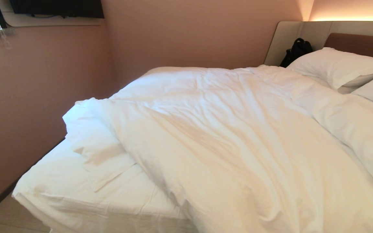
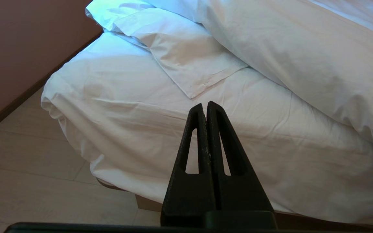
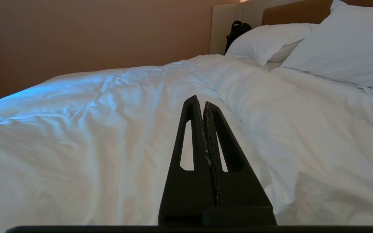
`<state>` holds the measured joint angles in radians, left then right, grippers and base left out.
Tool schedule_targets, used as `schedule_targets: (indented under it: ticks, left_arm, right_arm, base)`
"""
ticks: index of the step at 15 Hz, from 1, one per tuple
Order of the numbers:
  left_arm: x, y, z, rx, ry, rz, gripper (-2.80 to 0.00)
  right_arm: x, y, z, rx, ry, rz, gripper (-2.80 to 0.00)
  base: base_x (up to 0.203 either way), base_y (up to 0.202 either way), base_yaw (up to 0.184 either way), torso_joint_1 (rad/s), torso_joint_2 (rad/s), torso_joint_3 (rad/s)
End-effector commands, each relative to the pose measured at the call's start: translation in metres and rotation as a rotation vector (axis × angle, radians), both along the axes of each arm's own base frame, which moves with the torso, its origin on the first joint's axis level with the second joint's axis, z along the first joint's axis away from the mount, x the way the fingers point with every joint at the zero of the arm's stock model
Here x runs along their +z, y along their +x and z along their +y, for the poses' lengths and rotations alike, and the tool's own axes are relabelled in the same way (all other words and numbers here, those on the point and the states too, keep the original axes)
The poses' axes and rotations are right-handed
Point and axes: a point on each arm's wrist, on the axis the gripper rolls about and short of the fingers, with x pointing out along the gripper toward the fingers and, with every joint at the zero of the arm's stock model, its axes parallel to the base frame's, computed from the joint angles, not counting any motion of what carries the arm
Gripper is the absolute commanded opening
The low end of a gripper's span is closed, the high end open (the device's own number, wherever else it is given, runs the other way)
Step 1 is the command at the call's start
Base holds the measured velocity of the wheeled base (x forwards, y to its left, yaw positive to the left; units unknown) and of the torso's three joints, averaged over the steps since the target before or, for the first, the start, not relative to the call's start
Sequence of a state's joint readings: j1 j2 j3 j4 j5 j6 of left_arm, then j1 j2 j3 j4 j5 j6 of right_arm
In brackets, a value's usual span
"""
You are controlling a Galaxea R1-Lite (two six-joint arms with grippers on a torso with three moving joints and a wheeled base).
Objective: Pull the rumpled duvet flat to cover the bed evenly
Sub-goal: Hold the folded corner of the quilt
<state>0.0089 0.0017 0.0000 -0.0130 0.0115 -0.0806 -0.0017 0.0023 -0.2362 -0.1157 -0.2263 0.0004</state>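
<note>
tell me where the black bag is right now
In the head view the black bag leans against the headboard at upper right, just left of the pillows.

bed (image 1: 60, 197) | on it: rumpled duvet (image 1: 238, 139), pillows (image 1: 335, 66) | foot corner bare

There are no words, numbers, labels or signs to read anywhere in these pictures. The white duvet (image 1: 238, 136) has no tag or print that shows, and the pillows (image 1: 335, 66) at the far right are plain too. The dark bag (image 1: 296, 50) by the headboard and the dark screen (image 1: 57, 8) high on the far left wall show no brand or letters that can be made out.
</note>
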Motion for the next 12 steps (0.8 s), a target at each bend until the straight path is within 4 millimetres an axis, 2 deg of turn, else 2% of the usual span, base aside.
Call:
schedule_targets:
  ticks: [1,3,8,12]
  left_arm:
    - [0.000,0.000,0.000,0.001,-0.001,-0.001,-2.80]
    - [0.000,0.000,0.000,0.001,-0.001,-0.001,-2.80]
    - [0.000,0.000,0.000,0.001,-0.001,-0.001,-2.80]
    - [0.000,0.000,0.000,0.001,-0.001,-0.002,-2.80]
  right_arm:
    - [0.000,0.000,0.000,-0.001,-0.005,-0.002,-2.80]
    - [-0.004,0.002,0.000,-0.001,-0.005,0.014,-2.80]
    - [-0.043,0.021,0.000,-0.002,-0.022,0.169,-2.80]
    - [-0.055,0.026,0.001,0.047,-0.049,0.214,-2.80]
  base:
    - [0.000,0.000,0.000,0.000,0.00,0.000]
    - [0.000,0.000,0.000,0.000,0.00,0.000]
    - [0.000,0.000,0.000,0.000,0.00,0.000]
    - [0.000,0.000,0.000,0.000,0.00,0.000]
